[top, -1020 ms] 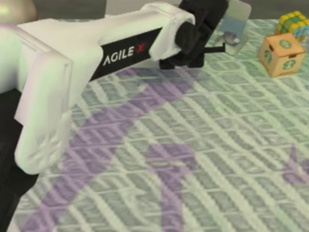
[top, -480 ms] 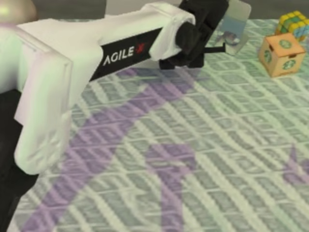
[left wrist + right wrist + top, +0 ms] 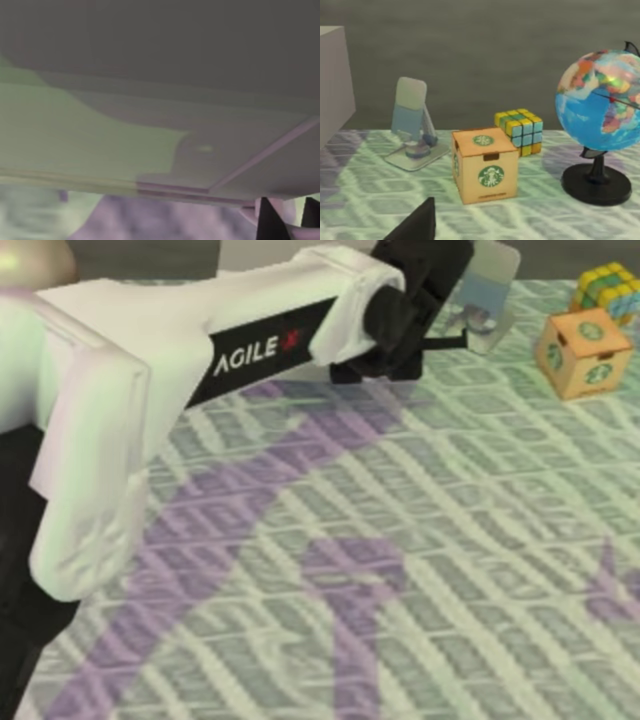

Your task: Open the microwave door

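- Two arms belong to this rig, and only the left arm (image 3: pixel 150 370) is plain in the top view, a white AgileX limb running from the left edge to the upper middle of the frame, its black wrist end at the top edge.
- Its left gripper (image 3: pixel 287 217) shows in the left wrist view only as dark finger tips in the lower right corner, just under a grey surface; whether they are spread or pressed together cannot be told.
- That grey surface, the microwave (image 3: pixel 165 55), fills most of the left wrist view, with a seamed panel, probably the microwave door (image 3: pixel 260 170), at lower right.
- Right wrist view catches a grey box corner of the microwave at its left edge.
- Table (image 3: pixel 450 570) cloth is pale green with a woven pattern and purple shapes; behind it the room is plain grey.
- Phone stand (image 3: pixel 412 125), orange cube (image 3: pixel 485 167), puzzle cube (image 3: pixel 520 130) and globe (image 3: pixel 600 105) stand to the right of the microwave.
- Right gripper (image 3: pixel 415 225) appears only as a dark tip at the lower edge of its own view; its jaws cannot be judged.
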`<state>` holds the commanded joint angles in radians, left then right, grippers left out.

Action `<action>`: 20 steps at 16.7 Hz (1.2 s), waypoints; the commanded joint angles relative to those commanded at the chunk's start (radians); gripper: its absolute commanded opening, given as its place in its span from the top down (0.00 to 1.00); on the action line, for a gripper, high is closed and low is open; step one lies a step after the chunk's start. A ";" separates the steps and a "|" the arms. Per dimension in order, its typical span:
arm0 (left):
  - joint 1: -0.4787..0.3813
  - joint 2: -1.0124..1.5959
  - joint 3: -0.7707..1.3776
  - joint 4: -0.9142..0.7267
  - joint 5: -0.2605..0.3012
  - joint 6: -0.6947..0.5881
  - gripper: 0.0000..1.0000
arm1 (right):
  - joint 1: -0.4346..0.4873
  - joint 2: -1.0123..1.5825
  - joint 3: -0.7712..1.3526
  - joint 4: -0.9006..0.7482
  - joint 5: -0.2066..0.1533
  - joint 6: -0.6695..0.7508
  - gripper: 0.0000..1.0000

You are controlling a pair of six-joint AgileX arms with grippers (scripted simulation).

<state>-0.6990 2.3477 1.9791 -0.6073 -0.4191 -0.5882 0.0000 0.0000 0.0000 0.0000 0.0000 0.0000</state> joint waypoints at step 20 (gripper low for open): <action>0.003 -0.057 -0.102 0.066 0.034 0.054 1.00 | 0.000 0.000 0.000 0.000 0.000 0.000 0.00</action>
<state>-0.6956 2.2905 1.8776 -0.5416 -0.3855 -0.5339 0.0000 0.0000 0.0000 0.0000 0.0000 0.0000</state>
